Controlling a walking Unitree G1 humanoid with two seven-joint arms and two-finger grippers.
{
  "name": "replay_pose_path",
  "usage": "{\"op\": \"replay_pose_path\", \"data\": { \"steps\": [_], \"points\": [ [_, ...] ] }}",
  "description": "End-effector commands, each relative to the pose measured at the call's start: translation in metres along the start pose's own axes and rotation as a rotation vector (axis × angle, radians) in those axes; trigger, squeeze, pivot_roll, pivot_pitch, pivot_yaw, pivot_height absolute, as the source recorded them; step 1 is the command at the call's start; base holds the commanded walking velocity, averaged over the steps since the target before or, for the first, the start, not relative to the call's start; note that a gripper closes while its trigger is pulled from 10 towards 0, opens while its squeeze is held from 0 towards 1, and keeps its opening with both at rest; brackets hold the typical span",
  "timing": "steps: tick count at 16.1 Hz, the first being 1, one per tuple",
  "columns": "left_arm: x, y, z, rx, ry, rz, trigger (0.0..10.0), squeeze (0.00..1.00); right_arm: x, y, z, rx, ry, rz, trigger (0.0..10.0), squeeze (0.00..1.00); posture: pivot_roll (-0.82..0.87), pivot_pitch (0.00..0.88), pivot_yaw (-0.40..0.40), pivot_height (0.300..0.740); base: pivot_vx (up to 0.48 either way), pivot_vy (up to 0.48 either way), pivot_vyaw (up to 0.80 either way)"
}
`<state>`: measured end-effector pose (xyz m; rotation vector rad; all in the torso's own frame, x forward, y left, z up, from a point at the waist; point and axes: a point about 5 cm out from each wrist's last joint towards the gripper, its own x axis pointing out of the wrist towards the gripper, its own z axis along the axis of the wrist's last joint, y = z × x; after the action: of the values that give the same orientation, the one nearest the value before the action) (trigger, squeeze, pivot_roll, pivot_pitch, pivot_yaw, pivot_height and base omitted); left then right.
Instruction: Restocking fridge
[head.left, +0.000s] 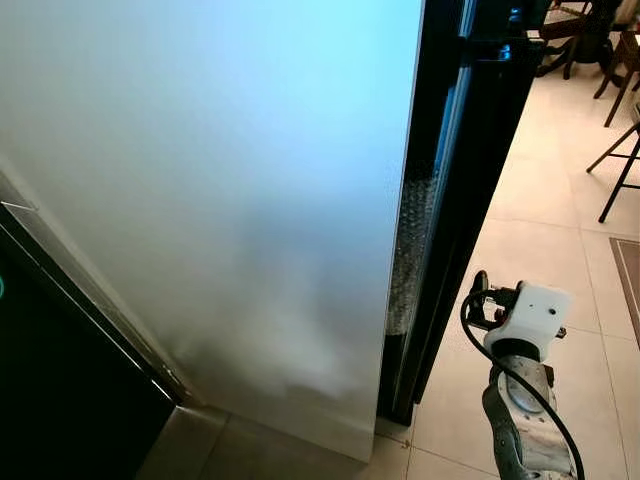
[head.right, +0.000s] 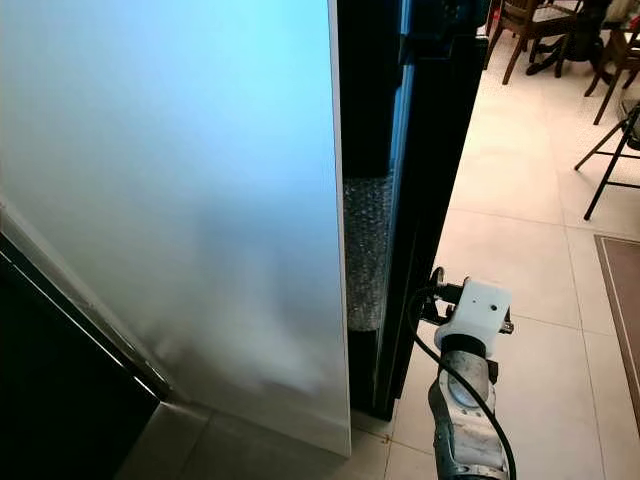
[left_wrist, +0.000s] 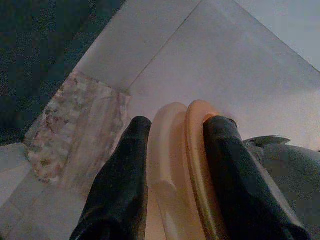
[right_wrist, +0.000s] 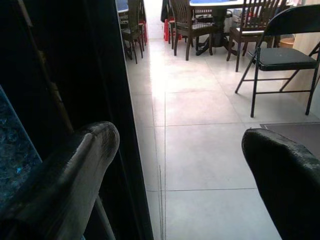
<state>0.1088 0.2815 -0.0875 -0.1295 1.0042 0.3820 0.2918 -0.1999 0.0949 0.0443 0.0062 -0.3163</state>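
Observation:
A tall white fridge door (head.left: 250, 200) stands with its broad face towards me, with the black fridge body (head.left: 470, 170) just right of it. A strip of bubble wrap (head.left: 410, 250) shows in the gap between them. My right gripper (right_wrist: 180, 145) is open beside the black edge, well above the floor, with nothing between its fingers (right_wrist: 75, 165). The right wrist's white camera housing (head.left: 530, 315) sits close to that edge. My left gripper (left_wrist: 177, 122) is shut on a thin peach and orange curved item (left_wrist: 175, 150), held above the pale floor tiles.
A dark panel (head.left: 50, 380) stands at my lower left. Pale tiled floor (head.right: 510, 180) stretches right and ahead. A black folding chair (right_wrist: 280, 55), wooden dining chairs (right_wrist: 185, 25) and a table stand further off. A rug edge (head.right: 620, 300) lies at the right.

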Motion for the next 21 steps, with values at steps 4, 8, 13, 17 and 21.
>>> {"op": "replay_pose_path", "data": {
  "steps": [4, 8, 13, 17, 21],
  "points": [
    [0.0, -0.001, -0.001, 0.006, 0.006, -0.001, 10.0, 0.0, 0.029, 0.034, 0.013, -0.09, 0.043, 0.314, 10.0, 0.0, -0.09, 0.0, 0.085, 0.74, 0.0, 0.0, 0.0],
    [0.0, -0.001, 0.0, 0.0, 0.0, 0.0, 10.0, 0.0, 0.031, 0.04, 0.013, -0.083, 0.04, 0.324, 10.0, 0.0, -0.08, 0.0, 0.08, 0.74, 0.0, 0.0, 0.0],
    [0.001, -0.002, 0.001, 0.004, 0.001, -0.001, 10.0, 0.0, 0.038, 0.039, 0.018, -0.08, 0.026, 0.306, 10.0, 0.0, -0.09, 0.0, 0.088, 0.74, 0.0, 0.0, 0.0],
    [0.001, -0.003, 0.003, -0.003, -0.002, -0.001, 10.0, 0.0, 0.05, 0.043, 0.034, -0.079, -0.016, 0.306, 10.0, 0.0, -0.08, 0.0, 0.084, 0.74, 0.0, 0.0, 0.0],
    [0.001, -0.004, 0.003, -0.005, -0.001, -0.003, 10.0, 0.0, 0.059, 0.043, 0.043, -0.096, -0.041, 0.31, 10.0, 0.0, -0.08, 0.0, 0.08, 0.74, 0.0, 0.0, 0.0]
  ]
}}
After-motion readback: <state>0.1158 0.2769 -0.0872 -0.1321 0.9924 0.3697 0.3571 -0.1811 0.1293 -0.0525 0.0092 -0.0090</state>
